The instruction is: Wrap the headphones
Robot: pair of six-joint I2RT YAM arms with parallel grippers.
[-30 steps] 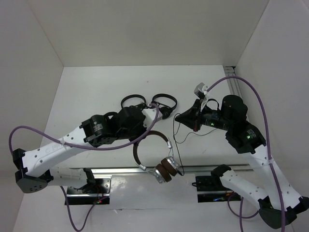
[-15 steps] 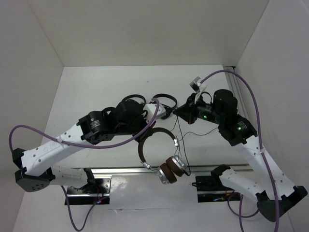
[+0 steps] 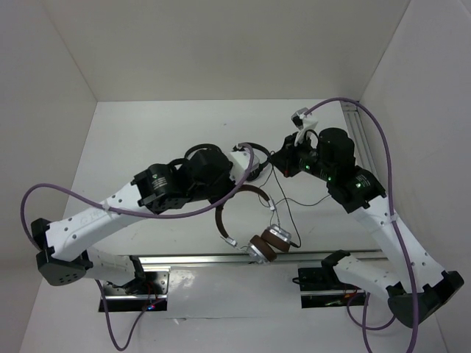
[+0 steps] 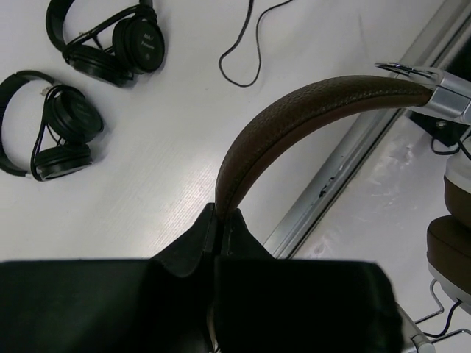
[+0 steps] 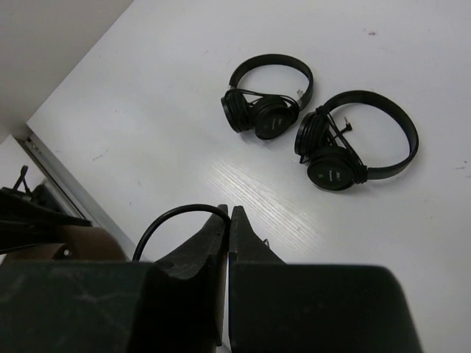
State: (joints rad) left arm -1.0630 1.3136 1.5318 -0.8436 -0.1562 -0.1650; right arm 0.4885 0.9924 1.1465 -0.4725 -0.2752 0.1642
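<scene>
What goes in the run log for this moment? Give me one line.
left tool: shut on headphones headband, held up | right tool: shut on cable | black headphones: two, lying on table

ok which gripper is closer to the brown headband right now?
Left. The left gripper is clamped directly on the brown headband. The right gripper is apart from it, off to the right and slightly farther back, pinching the thin black cable.
</scene>
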